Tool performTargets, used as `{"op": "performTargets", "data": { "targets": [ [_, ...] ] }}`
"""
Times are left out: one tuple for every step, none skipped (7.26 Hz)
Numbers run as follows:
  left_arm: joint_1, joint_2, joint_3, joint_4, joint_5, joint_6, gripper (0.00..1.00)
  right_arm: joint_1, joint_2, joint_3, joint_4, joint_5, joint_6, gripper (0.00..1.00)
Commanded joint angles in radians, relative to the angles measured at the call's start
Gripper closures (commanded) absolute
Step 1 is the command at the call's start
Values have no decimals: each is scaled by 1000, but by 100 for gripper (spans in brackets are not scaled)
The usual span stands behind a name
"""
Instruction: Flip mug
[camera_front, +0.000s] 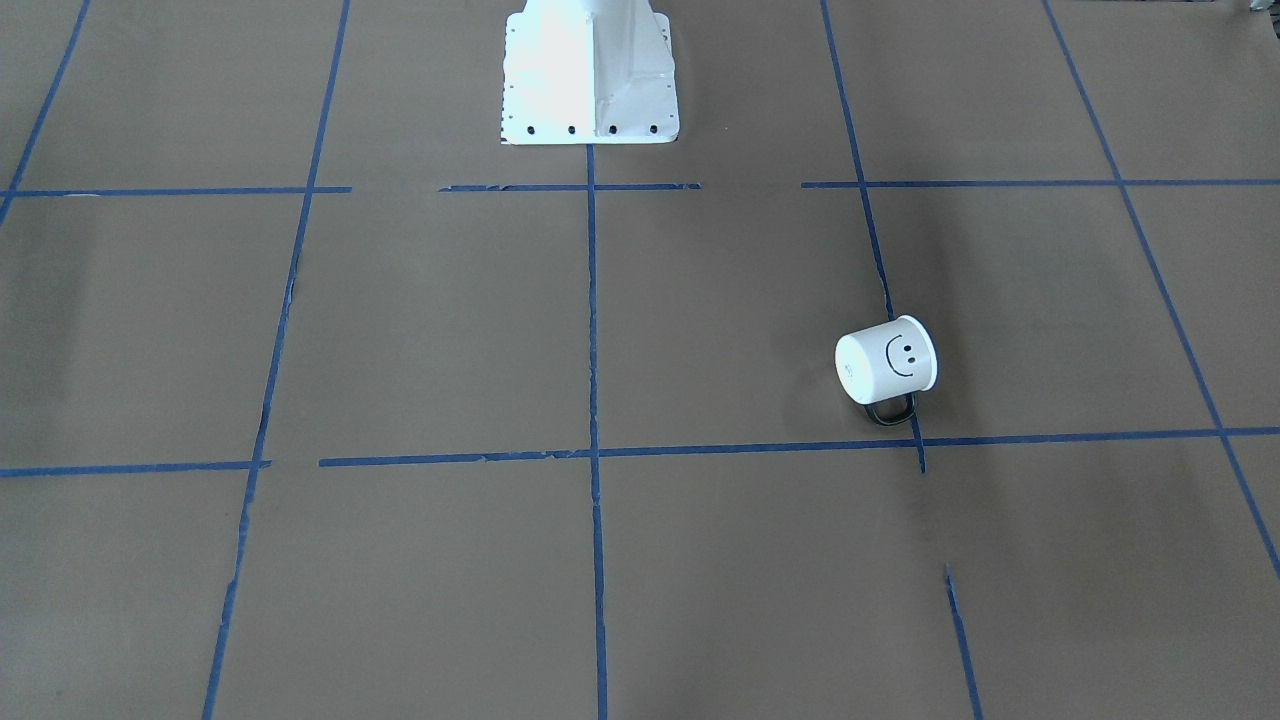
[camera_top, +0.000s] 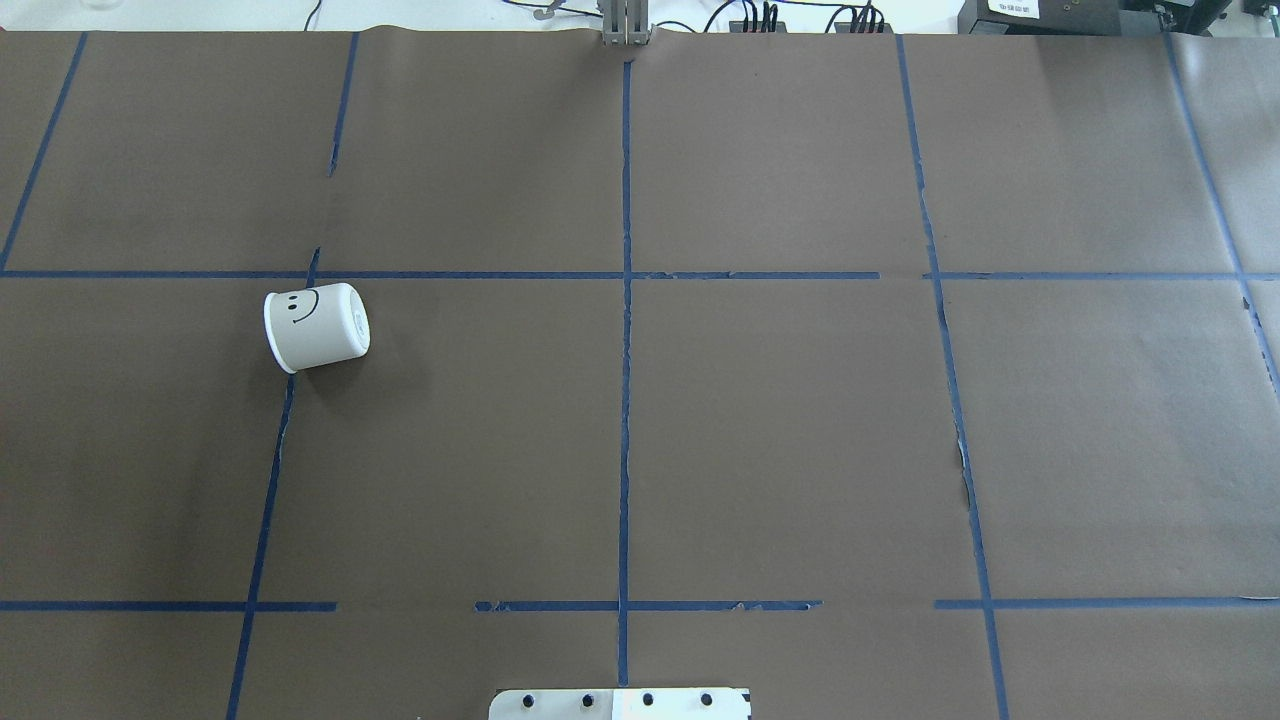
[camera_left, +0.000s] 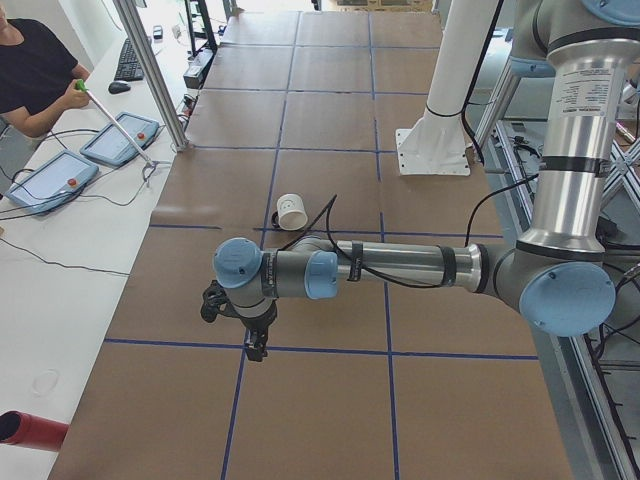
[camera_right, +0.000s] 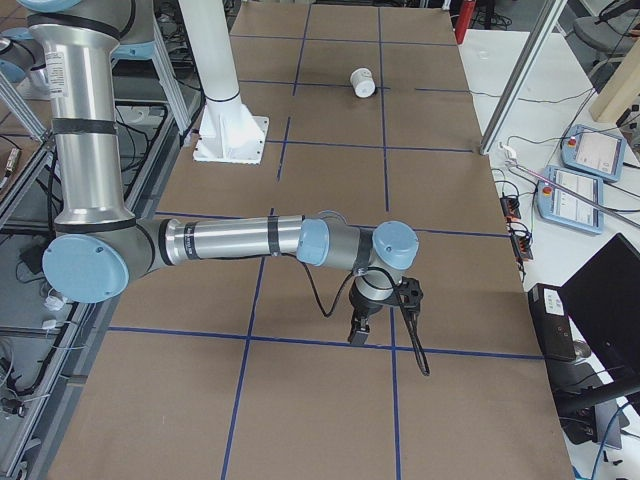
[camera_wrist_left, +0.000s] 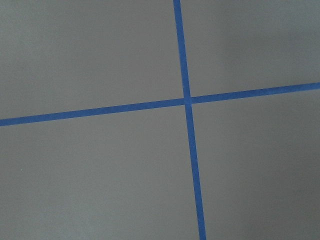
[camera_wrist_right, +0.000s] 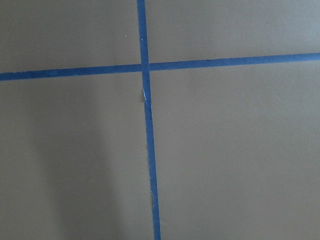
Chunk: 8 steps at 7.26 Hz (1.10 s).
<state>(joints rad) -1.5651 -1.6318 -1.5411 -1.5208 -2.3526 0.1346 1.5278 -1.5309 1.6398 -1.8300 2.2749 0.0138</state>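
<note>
While the mug (camera_top: 316, 327) lay tipped on its side in the left half of the brown-papered worktop (camera_top: 780, 430), both arms were held well away from it. The left gripper (camera_left: 255, 350) hung pointing down above a tape crossing toward the worktop's left end. Only the side view caught it, so whether its jaws were parted or closed could not be told. The mug rested across one of the blue tape lines (camera_top: 625, 400) of the grid, just on the robot's side of a crossing. Its rim faced the worktop's left end, its flat bottom faced the centre, and the smiley face was turned upward. In the front-facing view its dark handle (camera_front: 890, 411) stuck out on the operators' side, low against the paper. At the middle of the robot's edge stood the white base plate (camera_top: 620, 704). Out toward the right end, the right gripper (camera_right: 358, 335) likewise hung pointing down above a tape crossing, far from the mug. It too showed only in a side view, so its jaw state could not be told either. Both wrist views showed nothing but brown paper and crossed blue tape.
</note>
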Motion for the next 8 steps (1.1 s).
{"op": "performTargets", "data": {
  "targets": [
    [0,-6,-4,-1,1,0,0,0,0,0,0,0,0,0],
    [-1,-13,-11,-1,1,0,0,0,0,0,0,0,0,0],
    [2,-20,-11,-5,-4,5,0,0,0,0,0,0,0,0],
    [2,-37,-10,-46,2,0,0,0,0,0,0,0,0,0],
    [2,-37,-11,-99,1,-6,0,0,0,0,0,0,0,0],
    [10,-37,-8,-192,-1,-85,0,0,0,0,0,0,0,0],
    [10,-30,1,-334,-7,-230,0,0,0,0,0,0,0,0],
    [16,-25,4,-454,-10,-353,0,0,0,0,0,0,0,0]
  ]
}}
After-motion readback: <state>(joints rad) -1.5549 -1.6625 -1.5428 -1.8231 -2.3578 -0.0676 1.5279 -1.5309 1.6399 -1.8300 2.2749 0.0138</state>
